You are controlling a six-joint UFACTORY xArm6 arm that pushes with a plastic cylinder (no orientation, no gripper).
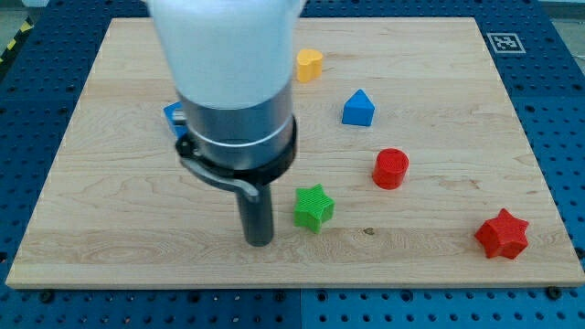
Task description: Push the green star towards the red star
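Just left of the green star (313, 207) stands my tip (259, 241); the red star (502, 234) lies well right; no claw shows.

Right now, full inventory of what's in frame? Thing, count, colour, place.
green star: 1, green, lower middle of the board, just to the view's right of my tip.
red star: 1, red, near the board's bottom right corner.
red cylinder: 1, red, up and to the view's right of the green star.
blue block: 1, blue, peaked top, above the red cylinder.
yellow block: 1, yellow, near the top edge, partly behind the arm; shape unclear.
second blue block: 1, blue, mostly hidden at the arm's left side.
wooden board: 1, light wood, on a blue perforated table.
marker tag: 1, black and white, board's top right corner.
my tip: 1, dark rod, close to the green star's left; contact unclear.
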